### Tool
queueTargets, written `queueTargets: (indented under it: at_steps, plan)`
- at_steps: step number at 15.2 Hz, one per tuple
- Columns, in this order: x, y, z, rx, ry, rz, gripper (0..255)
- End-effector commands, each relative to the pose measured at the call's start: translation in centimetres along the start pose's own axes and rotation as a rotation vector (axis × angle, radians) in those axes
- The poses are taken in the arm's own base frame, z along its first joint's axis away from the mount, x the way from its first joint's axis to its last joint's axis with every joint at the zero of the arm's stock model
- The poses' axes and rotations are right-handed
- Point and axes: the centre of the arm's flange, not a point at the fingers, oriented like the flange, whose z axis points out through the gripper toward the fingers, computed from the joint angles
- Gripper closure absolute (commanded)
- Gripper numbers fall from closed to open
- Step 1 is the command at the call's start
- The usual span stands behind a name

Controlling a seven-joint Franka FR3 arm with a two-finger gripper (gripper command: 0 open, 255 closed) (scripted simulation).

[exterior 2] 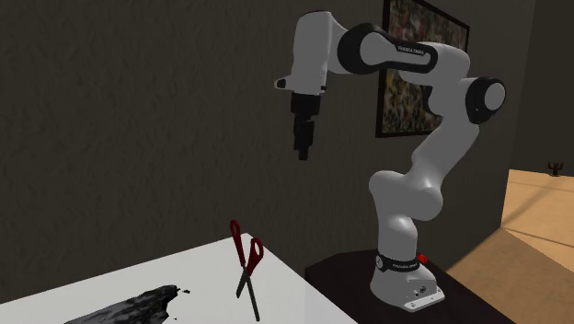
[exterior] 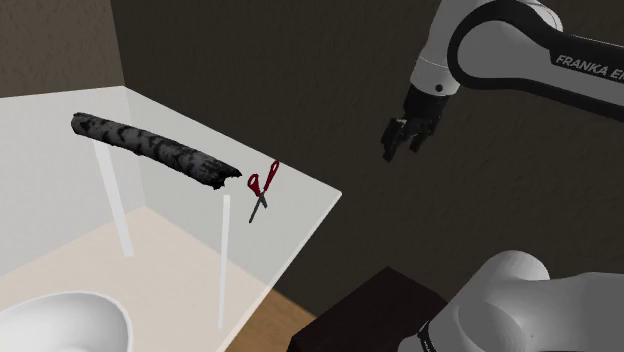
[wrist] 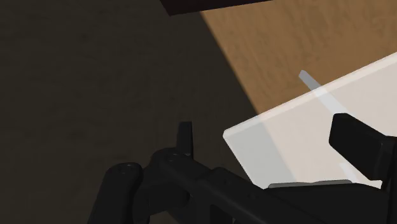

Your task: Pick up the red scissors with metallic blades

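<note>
One red scissors [exterior: 263,188] on translucent table [exterior: 300,212], white bowl [exterior: 112,312] nearby, fingers [exterior: 390,139] apart, empty

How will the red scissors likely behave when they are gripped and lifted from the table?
The red scissors look thin and rigid, so probably light and not floppy. They stand upright on the smooth table, so they may tip over when pushed. Their handles stand apart, so the blades could pivot in a grasp.

1. Red-handled scissors [exterior 2: 246,269] upright on pale table [exterior 2: 184,271], blades slightly parted.
2. Black gripper [exterior 2: 303,152] high above, pointing down, well apart.
3. Dark charred log [exterior 2: 124,308] near scissors, leftward.
</note>
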Motion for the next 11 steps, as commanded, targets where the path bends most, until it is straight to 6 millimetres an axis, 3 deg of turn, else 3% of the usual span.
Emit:
queueTargets:
  at_steps: [1, 6, 11]
  plan:
    - [0.0, 0.0, 0.0, 0.0, 0.0, 0.0, 0]
    - [0.0, -6.3, 1.3, 0.01, -0.013, 0.219, 0]
    - [1.4, -12.4, 2.6, 0.02, -0.025, 0.438, 0]
